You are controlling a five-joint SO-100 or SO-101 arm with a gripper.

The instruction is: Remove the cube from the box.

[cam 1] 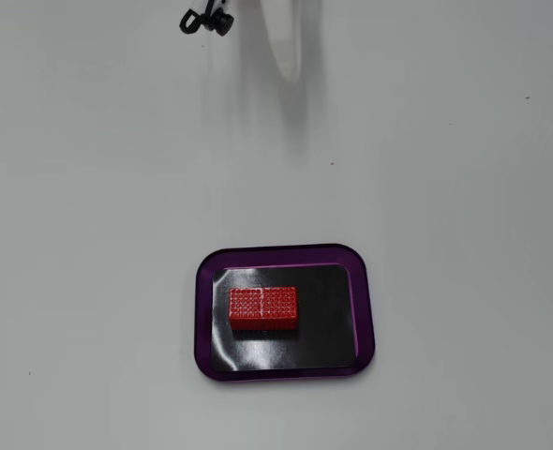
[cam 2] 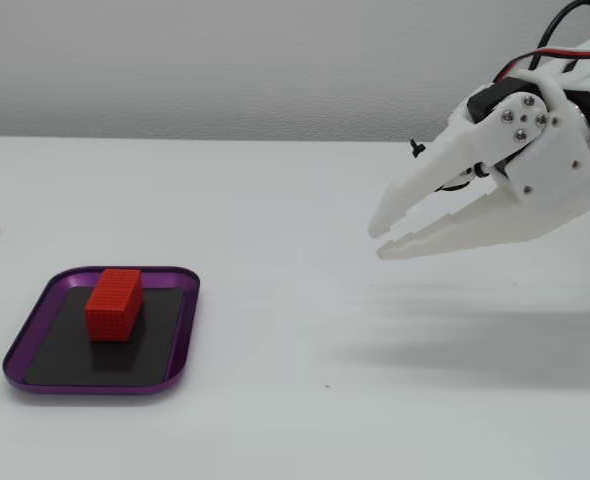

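Your white two-finger gripper [cam 2: 382, 240] hangs at right of the side fixed view w/ its jaws slightly parted, nothing between them, above the white table [cam 2: 295, 300]. It's well apart from the shallow purple-rimmed, black-floored tray [cam 2: 180, 330] at lower left. The small red dotted block [cam 2: 113, 303] lies flat inside the tray, left of centre in the top-down fixed view [cam 1: 263, 307].

Cube [cam 2: 113, 304] inside box [cam 2: 180, 355] (toward its left in a fixed view), table [cam 2: 295, 200] beneath
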